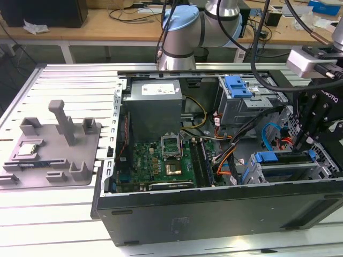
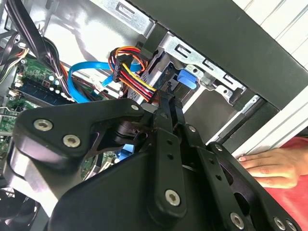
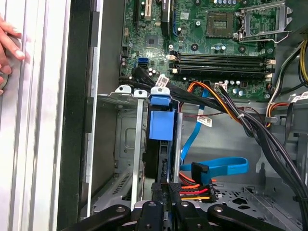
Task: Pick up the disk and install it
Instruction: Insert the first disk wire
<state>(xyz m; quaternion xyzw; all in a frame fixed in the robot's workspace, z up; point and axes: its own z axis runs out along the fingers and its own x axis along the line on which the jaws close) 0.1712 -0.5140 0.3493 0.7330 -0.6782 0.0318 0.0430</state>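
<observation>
The tool [image 3: 168, 188], black, slim and closed, is held at the end of the flat, blue-framed disk [image 3: 162, 149], which is seated edge-on inside the grey sheet-metal cage [image 3: 124, 144].

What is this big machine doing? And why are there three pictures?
It's a robot arm with a black gripper on its end, a bit like a hand. One picture comes from a camera standing off the arm, so it shows the whole scene. The other two come from cameras riding near the arm's wrist, looking along the gripper.

On the metal table lies an open computer with a green board and coloured cables inside. Beside it is a grey holder with a small silver chip.

The gripper is down inside the computer, right by the blue-edged disk in its metal cage. I can't tell if it grips the disk. A person's hand lies next to the computer.
</observation>
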